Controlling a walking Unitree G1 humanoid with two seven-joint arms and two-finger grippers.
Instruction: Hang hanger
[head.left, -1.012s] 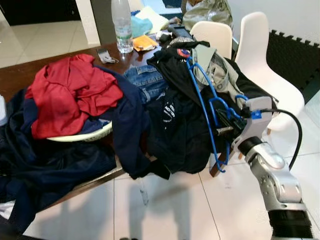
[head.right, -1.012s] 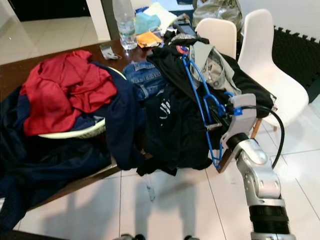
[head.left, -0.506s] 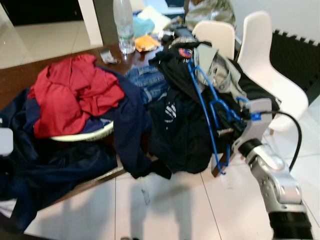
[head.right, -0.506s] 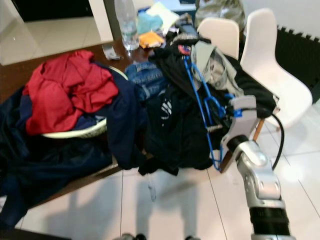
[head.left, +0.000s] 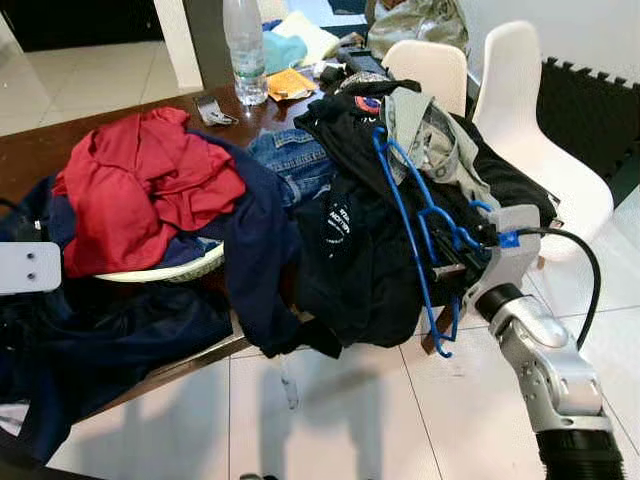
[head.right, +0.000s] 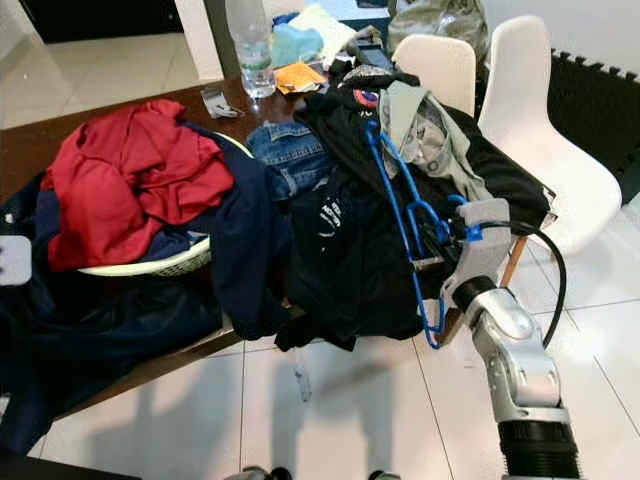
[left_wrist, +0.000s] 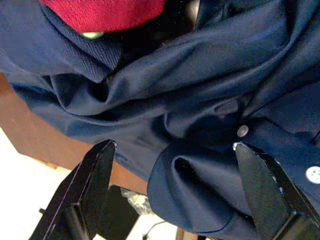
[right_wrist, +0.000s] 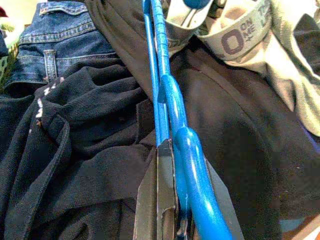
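A blue plastic hanger (head.left: 405, 215) lies tilted across a black garment (head.left: 350, 250) at the right end of the wooden table (head.left: 30, 160). My right gripper (head.left: 455, 262) is shut on the hanger's middle, just off the table's edge. In the right wrist view the blue hanger (right_wrist: 172, 105) runs straight out from between the fingers (right_wrist: 157, 200) over the black cloth. My left gripper (left_wrist: 175, 165) is open above a navy shirt (left_wrist: 200, 100), nothing between its fingers. The left arm's white wrist plate (head.left: 28, 267) shows at the table's left side.
A heap of clothes covers the table: a red garment (head.left: 140, 185), jeans (head.left: 295, 160) and navy cloth over a pale basket rim (head.left: 170, 272). A water bottle (head.left: 244, 50) stands at the back. Two white chairs (head.left: 540, 130) stand to the right, over white tiled floor (head.left: 350, 420).
The left arm's white wrist plate has come further into view at the left edge. The right gripper holds the hanger in nearly the same place; the camera swayed slightly.
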